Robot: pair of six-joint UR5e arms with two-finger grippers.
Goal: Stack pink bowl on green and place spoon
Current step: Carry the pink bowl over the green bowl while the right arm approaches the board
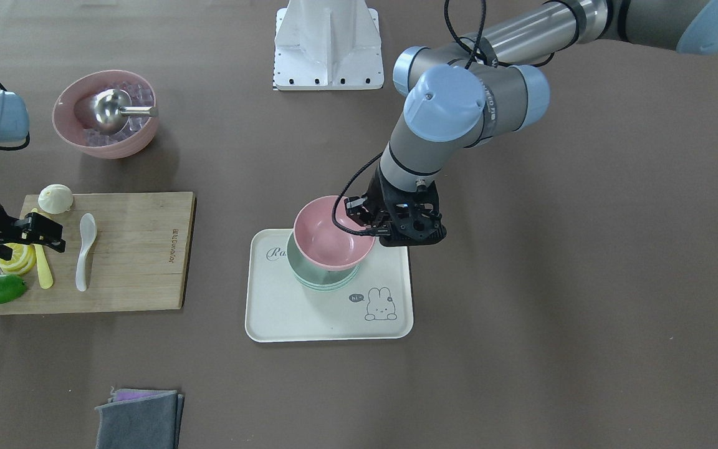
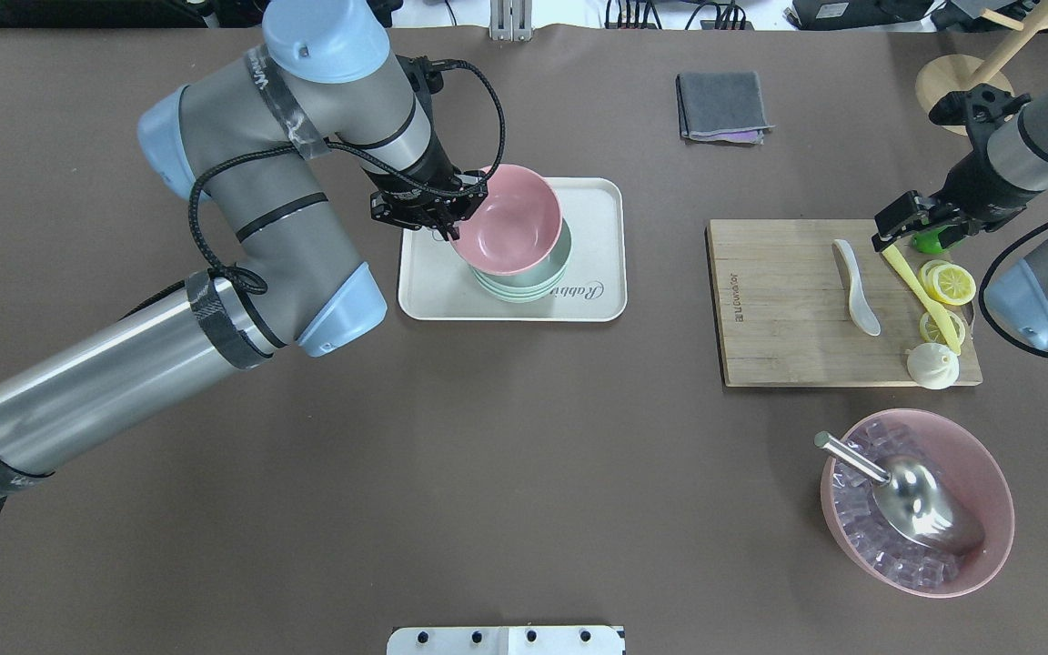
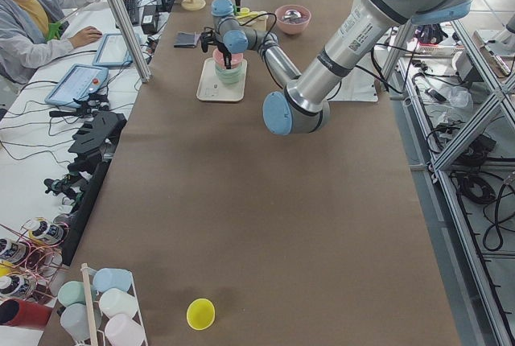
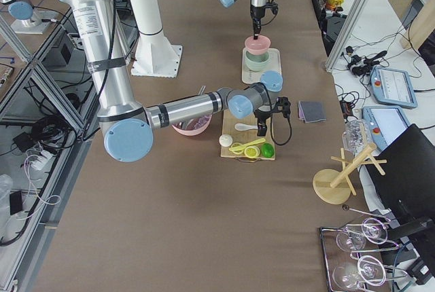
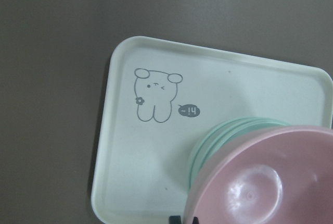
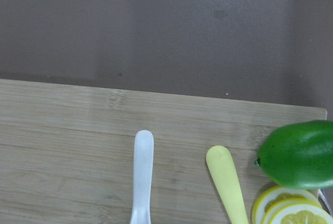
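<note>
I've got left fingers (image 2: pixel 451 226) pinching the pink bowl (image 2: pixel 513 218) by its rim, tilted over the green bowl (image 2: pixel 538 280); white spoon (image 2: pixel 854 287) lies handle-away just beside right fingers (image 2: pixel 890 238), can't tell if those are spread

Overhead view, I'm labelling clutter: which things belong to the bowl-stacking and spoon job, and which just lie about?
Job: empty pink bowl, green bowls, tray, white spoon, yellow spoon (which one, unclear).
Lying about: ice bowl with scoop, cutting board, lemon slices, lime, bun, grey cloth.

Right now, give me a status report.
Left gripper shut on pink bowl, tilted over green bowls. Right gripper near white spoon, can't tell if open; yellow spoon alongside.
</note>
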